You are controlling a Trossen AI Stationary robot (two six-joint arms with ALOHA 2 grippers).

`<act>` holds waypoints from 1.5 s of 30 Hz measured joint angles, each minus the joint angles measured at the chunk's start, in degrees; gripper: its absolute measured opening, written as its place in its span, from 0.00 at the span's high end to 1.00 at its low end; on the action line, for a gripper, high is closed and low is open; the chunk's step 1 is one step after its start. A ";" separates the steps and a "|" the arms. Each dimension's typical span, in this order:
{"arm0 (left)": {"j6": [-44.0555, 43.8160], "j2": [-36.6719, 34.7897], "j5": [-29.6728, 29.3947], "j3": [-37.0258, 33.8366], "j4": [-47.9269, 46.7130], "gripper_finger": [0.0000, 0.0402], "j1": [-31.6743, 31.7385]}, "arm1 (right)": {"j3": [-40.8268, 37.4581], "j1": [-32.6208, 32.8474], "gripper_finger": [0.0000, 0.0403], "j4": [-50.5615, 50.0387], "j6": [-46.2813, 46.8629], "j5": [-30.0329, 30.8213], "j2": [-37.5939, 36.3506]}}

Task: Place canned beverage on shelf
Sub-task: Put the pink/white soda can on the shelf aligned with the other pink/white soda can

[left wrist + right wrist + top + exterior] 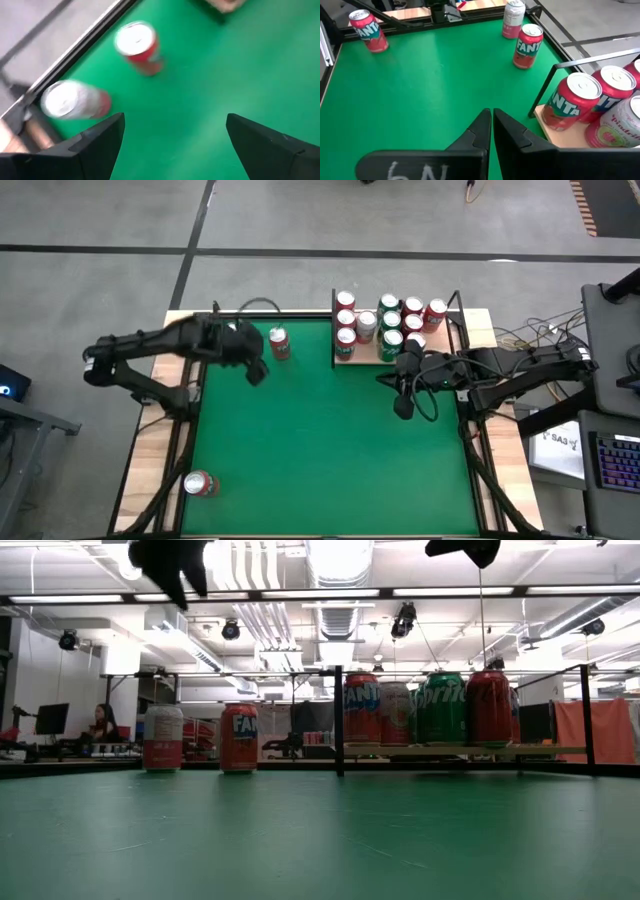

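The shelf (365, 354) is a pale wooden board with black rods at the table's far right; several cans (390, 320) stand upright on it. It also shows in the low view (450, 750) and the right wrist view (560, 136). A red Fanta can (279, 343) stands on the green felt left of the shelf, and a white-and-red can (75, 100) stands beside it, near the far edge. My left gripper (170, 135) is open and empty, raised above the felt just short of these two cans. My right gripper (491, 125) is shut and empty, near the shelf's front edge.
A third red Fanta can (199, 484) stands near the table's near left corner. Wide bare green felt (330, 450) lies between the arms. Black frame rods (175, 440) run along the table's sides. A person sits far off in the room (103, 723).
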 joint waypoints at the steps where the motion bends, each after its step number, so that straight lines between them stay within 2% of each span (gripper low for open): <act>1: 0.61 0.00 0.56 -0.60 -0.16 0.17 2.66 | -0.01 0.00 0.98 0.02 -0.29 0.00 0.00; 8: 7.22 0.00 2.25 -4.53 1.36 0.17 17.64 | -0.03 -0.02 0.98 0.00 -0.51 0.00 0.02; 16: 13.19 0.33 3.83 -11.11 5.58 0.17 28.11 | -0.03 -0.04 0.98 0.02 -1.45 0.00 0.02; 22: 14.33 0.31 4.12 -15.42 9.37 0.17 29.98 | -0.03 -0.04 0.98 0.29 -1.38 0.00 0.02; 25: 14.40 0.29 2.35 -17.23 13.87 0.17 31.03 | -0.06 -0.04 0.98 0.43 -1.16 0.00 0.02; 34: 16.14 0.79 0.32 -22.97 20.66 0.17 37.54 | -0.06 -0.04 0.98 0.75 -0.56 0.00 0.02; 41: 16.26 0.79 0.12 -25.13 25.07 0.17 38.35 | -0.06 -0.04 0.98 0.76 -0.29 0.00 0.02; 45: 16.35 0.98 -2.53 -26.29 25.54 0.17 38.93 | -0.06 -0.04 0.98 0.76 -0.29 0.00 0.02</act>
